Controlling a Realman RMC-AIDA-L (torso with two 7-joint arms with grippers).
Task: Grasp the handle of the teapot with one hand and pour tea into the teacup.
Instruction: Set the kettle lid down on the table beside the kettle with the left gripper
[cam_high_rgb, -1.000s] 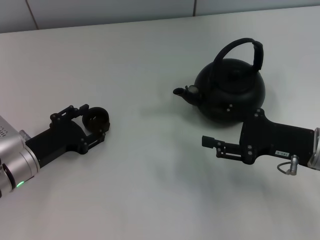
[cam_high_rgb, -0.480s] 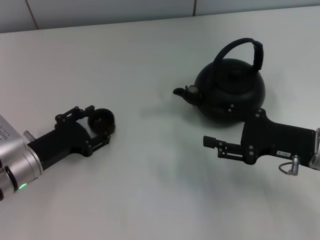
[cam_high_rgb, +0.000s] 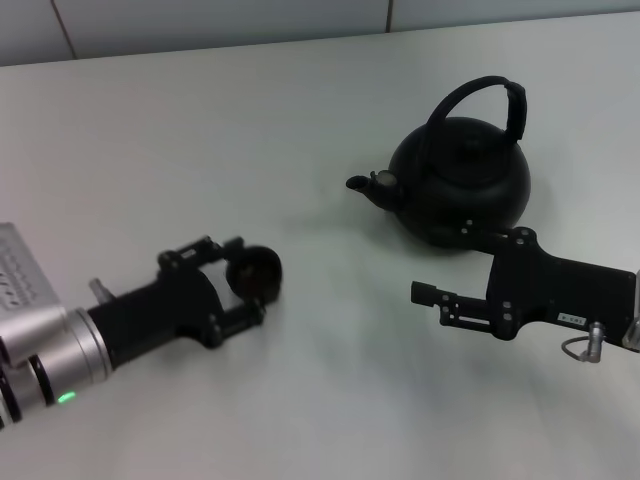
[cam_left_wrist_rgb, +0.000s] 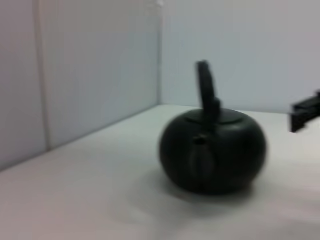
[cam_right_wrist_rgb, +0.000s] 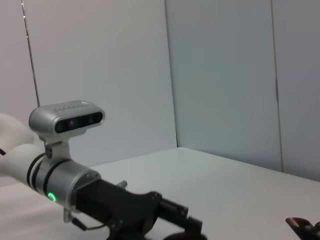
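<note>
Currently the right gripper (cam_high_rgb: 425, 294) hangs low just in front of the teapot (cam_high_rgb: 462, 190), fingers open on nothing, with the arched handle (cam_high_rgb: 480, 96) above it. Left gripper (cam_high_rgb: 240, 283) clamps the teacup (cam_high_rgb: 256, 272), well apart from the teapot's spout side.

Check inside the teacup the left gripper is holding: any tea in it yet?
The teacup sits between the left gripper fingers, its dark interior showing no clear liquid; it's too dark to be sure. No stream is falling: the teapot stands upright, apart from it.
</note>
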